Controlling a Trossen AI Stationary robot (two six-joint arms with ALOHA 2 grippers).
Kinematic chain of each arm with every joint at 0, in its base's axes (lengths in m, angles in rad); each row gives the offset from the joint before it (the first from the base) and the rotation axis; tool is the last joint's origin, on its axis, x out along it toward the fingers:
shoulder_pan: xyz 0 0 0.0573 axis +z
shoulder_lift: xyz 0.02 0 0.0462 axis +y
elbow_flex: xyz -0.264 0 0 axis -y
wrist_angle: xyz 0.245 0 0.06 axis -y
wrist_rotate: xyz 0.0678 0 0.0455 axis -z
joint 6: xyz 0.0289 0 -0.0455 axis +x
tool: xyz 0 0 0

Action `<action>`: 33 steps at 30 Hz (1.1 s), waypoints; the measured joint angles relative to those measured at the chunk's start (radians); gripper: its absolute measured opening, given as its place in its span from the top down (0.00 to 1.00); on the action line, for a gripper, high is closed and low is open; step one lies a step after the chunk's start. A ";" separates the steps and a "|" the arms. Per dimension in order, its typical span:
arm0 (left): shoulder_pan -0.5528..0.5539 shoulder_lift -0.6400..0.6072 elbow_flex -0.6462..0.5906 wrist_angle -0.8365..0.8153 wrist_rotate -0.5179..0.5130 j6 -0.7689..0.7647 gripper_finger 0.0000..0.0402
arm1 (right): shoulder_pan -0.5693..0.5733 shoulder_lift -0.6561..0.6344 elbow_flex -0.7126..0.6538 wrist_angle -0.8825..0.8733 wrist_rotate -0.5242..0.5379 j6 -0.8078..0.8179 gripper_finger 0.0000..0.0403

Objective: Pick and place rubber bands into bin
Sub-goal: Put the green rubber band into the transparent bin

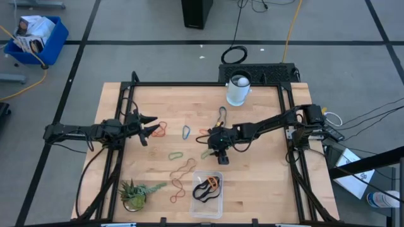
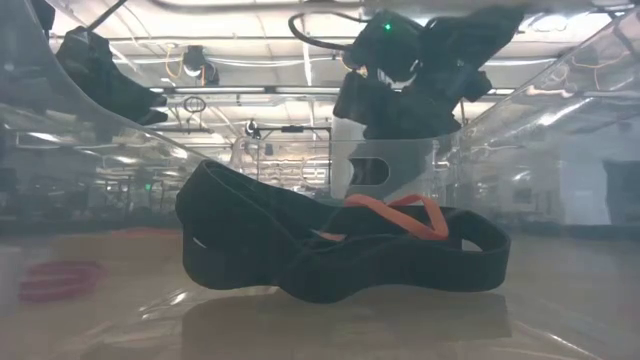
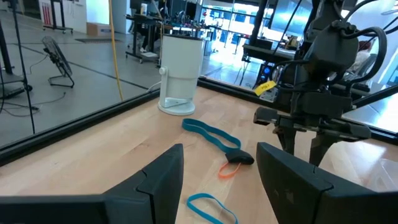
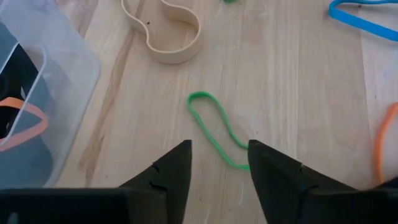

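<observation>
bin cut off at edge

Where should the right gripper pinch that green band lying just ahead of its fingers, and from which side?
Come straight down from above: the green rubber band lies flat on the bare table, a long narrow loop. The right gripper hangs open over its near end, so probably pinch across the two strands there, where they run close together. The bin stands apart, clear of the approach.

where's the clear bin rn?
In the high view, the small clear plastic rectangular bin sits near the table's front edge, slightly right of centre, below the right claw. It holds black and orange rubber bands.
</observation>
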 joint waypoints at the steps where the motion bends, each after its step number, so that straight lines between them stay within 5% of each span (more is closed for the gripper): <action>1: 0.000 0.000 0.000 0.000 0.000 0.000 0.48 | 0.000 0.000 0.000 0.000 0.000 -0.002 0.57; 12: 0.000 0.000 0.000 0.000 0.000 -0.029 0.48 | 0.000 0.000 0.000 -0.005 0.001 -0.002 0.40; 33: 0.000 0.000 0.000 0.000 0.000 -0.029 0.48 | 0.001 0.000 0.119 -0.155 0.080 -0.114 0.48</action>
